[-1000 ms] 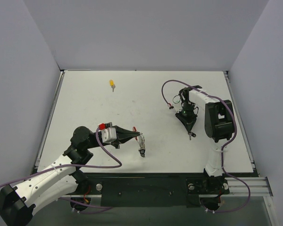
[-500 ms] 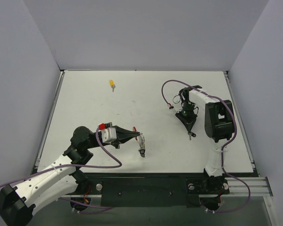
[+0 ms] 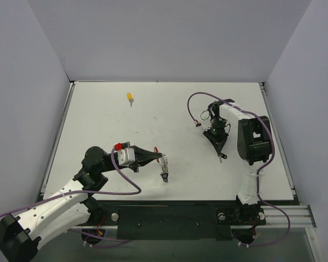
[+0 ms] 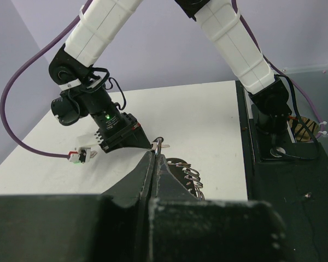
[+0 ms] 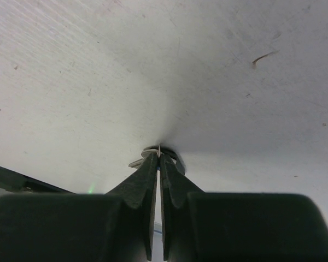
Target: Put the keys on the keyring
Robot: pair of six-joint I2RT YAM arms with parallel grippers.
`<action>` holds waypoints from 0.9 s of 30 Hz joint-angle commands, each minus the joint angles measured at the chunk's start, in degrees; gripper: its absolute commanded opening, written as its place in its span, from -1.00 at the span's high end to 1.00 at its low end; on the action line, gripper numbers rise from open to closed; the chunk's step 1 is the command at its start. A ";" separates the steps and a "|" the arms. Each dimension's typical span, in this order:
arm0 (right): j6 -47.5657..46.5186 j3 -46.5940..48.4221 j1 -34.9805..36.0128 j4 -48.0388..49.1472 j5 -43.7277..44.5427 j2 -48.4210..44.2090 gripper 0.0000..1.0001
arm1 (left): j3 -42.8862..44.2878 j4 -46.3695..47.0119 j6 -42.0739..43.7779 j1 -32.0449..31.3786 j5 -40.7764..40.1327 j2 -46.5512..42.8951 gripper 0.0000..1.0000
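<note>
My left gripper is shut on the thin wire of the keyring, held well above the table. A black-headed key hangs from it, with silvery loops beside the jaws in the left wrist view. My right gripper points down at the table right of centre, its jaws pinched on a small dark-headed key that rests on the surface; its head colour is unclear. In the right wrist view the gripper shows a sliver of metal between its tips. A yellow-headed key lies alone at the far left.
The white table is edged by a raised rim, with grey walls on three sides. A purple cable loops off the right arm, ending in a small plug at its wrist camera. The black base rail runs along the near edge.
The right gripper's jaws have closed onto the dark-headed key. Neither arm has visibly shifted, and the left gripper keeps its hold on the keyring.
</note>
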 commanded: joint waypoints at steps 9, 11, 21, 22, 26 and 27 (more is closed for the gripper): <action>-9.77 -2.45 -3.24 -5.47 -12.42 -16.75 1.00 | 0.88 3.60 0.03 0.21 0.22 0.18 1.00; -11.70 -3.06 -3.33 -5.91 -16.11 -20.80 1.00 | 0.36 6.14 -1.37 0.21 0.22 0.53 1.00; -27.33 4.57 -5.70 -16.18 -35.98 -35.48 1.00 | 1.84 16.26 -3.50 0.12 1.63 3.95 1.00; -28.14 6.41 -5.70 -16.80 -38.51 -35.92 1.00 | 3.24 16.34 -3.40 0.12 1.80 4.48 1.00; -30.77 9.24 -5.79 -17.78 -48.08 -38.38 1.00 | 7.02 18.44 -3.49 -0.14 2.15 8.61 1.00; -32.78 8.98 -5.79 -17.78 -51.25 -39.52 1.00 | 7.55 19.41 -3.84 -0.23 2.15 10.18 1.00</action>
